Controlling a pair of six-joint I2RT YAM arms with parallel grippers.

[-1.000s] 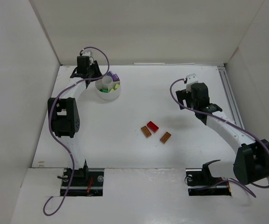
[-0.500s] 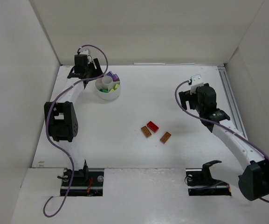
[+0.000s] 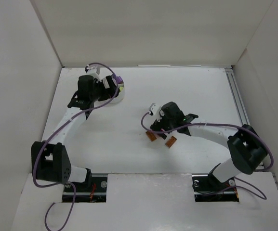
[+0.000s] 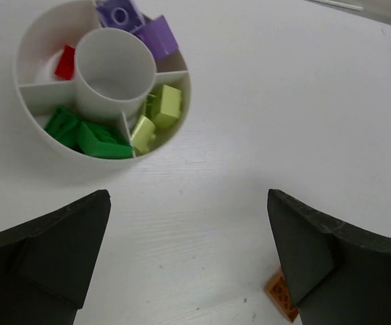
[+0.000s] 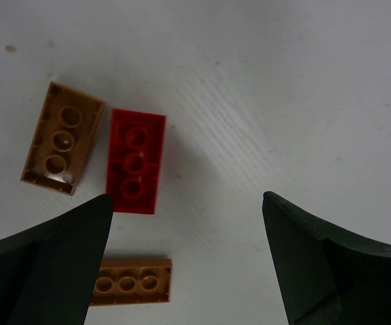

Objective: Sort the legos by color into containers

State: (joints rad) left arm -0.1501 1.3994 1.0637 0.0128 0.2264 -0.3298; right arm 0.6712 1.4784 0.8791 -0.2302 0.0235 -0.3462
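Observation:
In the left wrist view the round white dish (image 4: 29,40) holds lilac legos (image 4: 141,26), a red one (image 4: 64,62), green ones (image 4: 87,134) and yellow-green ones (image 4: 160,112) in separate wedges. My left gripper (image 4: 188,198) hangs open on the near side of the dish, with nothing between its fingers. From above, my left gripper (image 3: 107,86) covers most of the dish (image 3: 122,93). My right gripper (image 5: 187,200) is open low over a red brick (image 5: 135,161), which lies just off its left fingertip. Two orange-brown bricks (image 5: 62,139) (image 5: 131,281) lie beside it.
White walls enclose the table on the left, back and right. A metal rail (image 3: 237,96) runs along the right side. From above, the two orange-brown bricks (image 3: 151,136) (image 3: 170,141) show beside the right gripper (image 3: 160,126); it hides the red one. One orange-brown brick (image 4: 280,298) shows by the left gripper's right finger.
The left arm pulled back from behind the dish to over its near side, and its jaws opened wide. The right arm swung left and down over the three loose bricks.

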